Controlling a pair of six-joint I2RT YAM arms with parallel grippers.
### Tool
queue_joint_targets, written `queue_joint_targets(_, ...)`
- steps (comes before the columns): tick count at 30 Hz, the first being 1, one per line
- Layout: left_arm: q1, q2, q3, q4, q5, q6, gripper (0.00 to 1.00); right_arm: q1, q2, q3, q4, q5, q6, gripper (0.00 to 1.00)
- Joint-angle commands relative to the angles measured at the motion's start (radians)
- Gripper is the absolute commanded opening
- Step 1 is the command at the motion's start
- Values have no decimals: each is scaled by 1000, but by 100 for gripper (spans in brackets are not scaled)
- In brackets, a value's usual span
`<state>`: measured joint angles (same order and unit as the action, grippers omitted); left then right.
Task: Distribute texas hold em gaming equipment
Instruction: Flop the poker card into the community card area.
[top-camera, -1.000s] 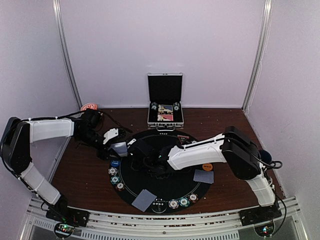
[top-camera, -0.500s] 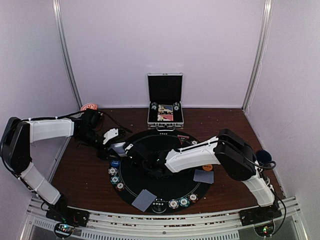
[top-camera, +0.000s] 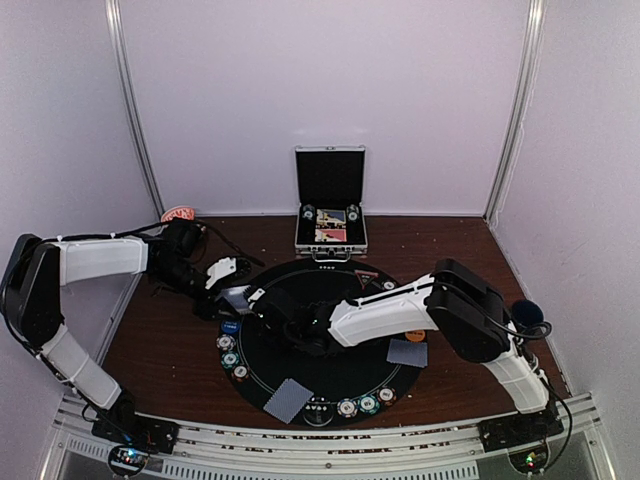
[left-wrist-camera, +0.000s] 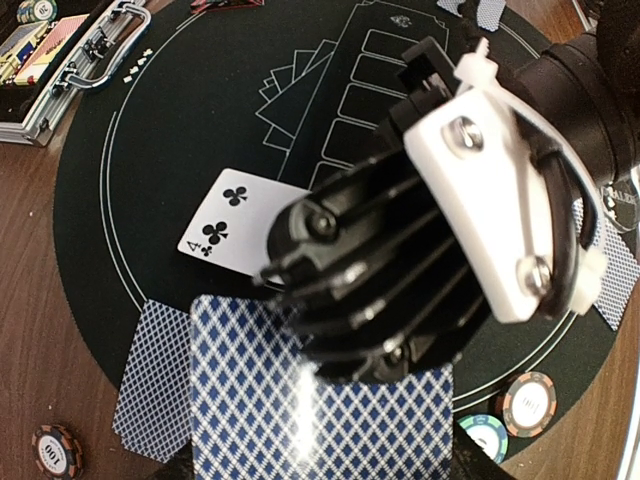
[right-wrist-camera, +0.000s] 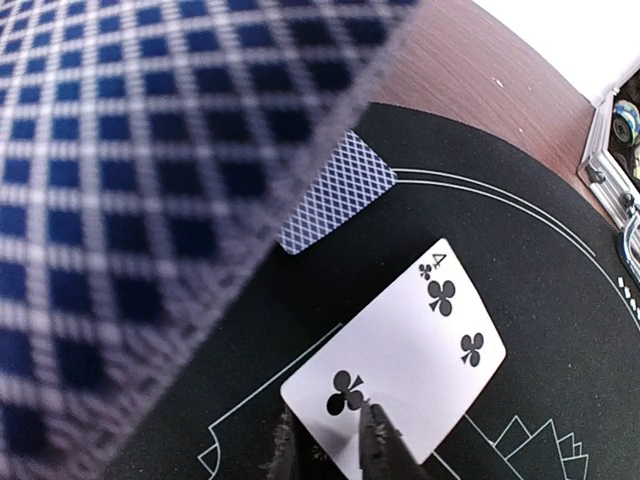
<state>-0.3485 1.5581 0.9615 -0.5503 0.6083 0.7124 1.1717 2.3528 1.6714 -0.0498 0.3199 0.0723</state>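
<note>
Top view: we see the left gripper (top-camera: 228, 285) at the black mat's (top-camera: 330, 375) left edge, clamped on the held deck (top-camera: 238, 297). The right gripper (top-camera: 262, 300) is just beside it, and the right arm (top-camera: 385, 310) covers the mat's middle. Face-down cards (top-camera: 288, 399) and chips (top-camera: 230, 345) lie near the mat rim. The silver case (top-camera: 331, 205) is open at the back, and the mug (top-camera: 528, 312) sits far right.

Left wrist: the right arm's end blocks the centre. The four of clubs (left-wrist-camera: 235, 225) lies face up on the mat beside it.

Right wrist: the blurred held deck (right-wrist-camera: 130, 200) fills the upper left. The fingertips (right-wrist-camera: 378, 440) show a narrow gap at the four's near edge; we cannot tell whether they pinch it.
</note>
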Motion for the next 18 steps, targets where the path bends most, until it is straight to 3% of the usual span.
queue_joint_targets(1, 3, 2, 25, 49, 39, -3, 59, 22, 12, 22, -16, -32, -18, 26)
queue_joint_targets(8, 4, 2, 26, 48, 38, -3, 59, 32, -33, -8, -14, -41, -13, 30)
queue_joint_targets(18, 3, -4, 25, 48, 44, 1, 59, 36, -226, -162, -18, -102, 68, 47)
